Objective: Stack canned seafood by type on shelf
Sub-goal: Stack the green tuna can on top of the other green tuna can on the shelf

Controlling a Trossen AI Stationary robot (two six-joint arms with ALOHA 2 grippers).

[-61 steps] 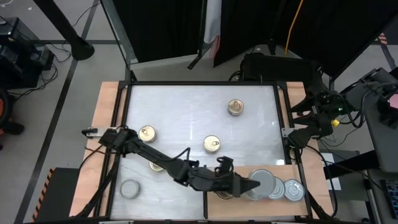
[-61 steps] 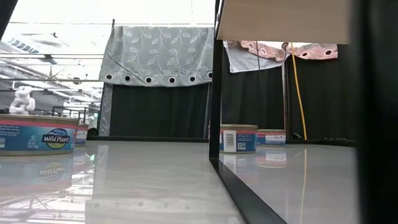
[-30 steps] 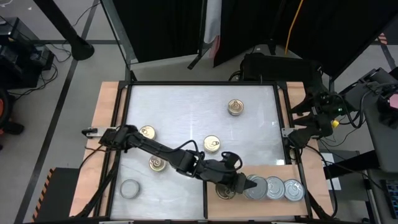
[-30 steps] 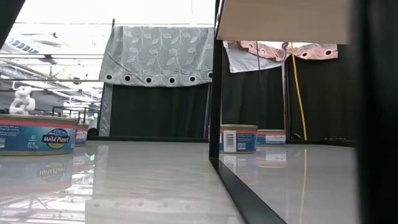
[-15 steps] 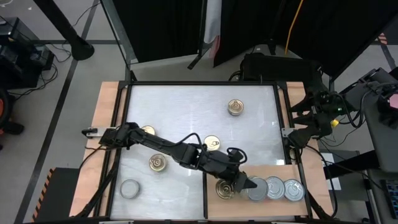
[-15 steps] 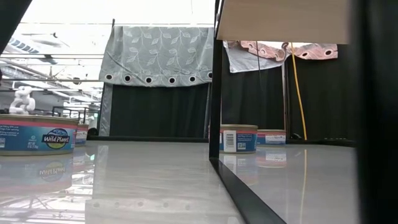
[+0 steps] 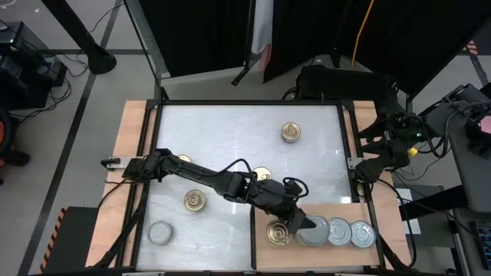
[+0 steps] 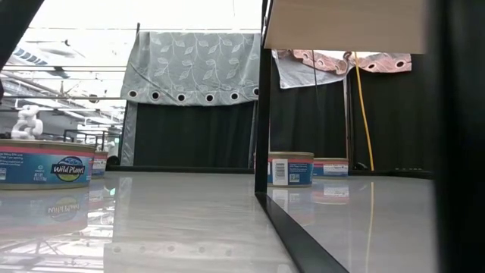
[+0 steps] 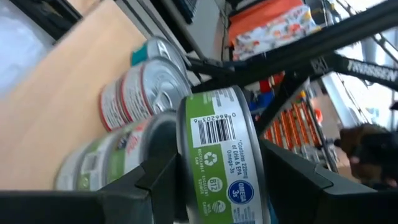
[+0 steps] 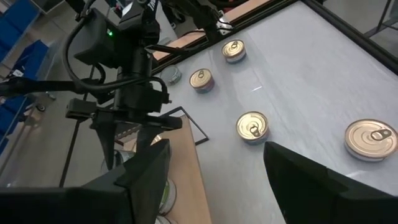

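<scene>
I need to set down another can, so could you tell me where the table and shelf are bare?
The white tabletop is bare along its far edge, left of the far gold-topped can. The shelf is bare along its far strip; its middle is crowded with cans and the left gripper.

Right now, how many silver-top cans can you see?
4: one on the white table's near-left corner, three in a row on the shelf, the leftmost next to the left fingers. More may hide underneath.
</scene>
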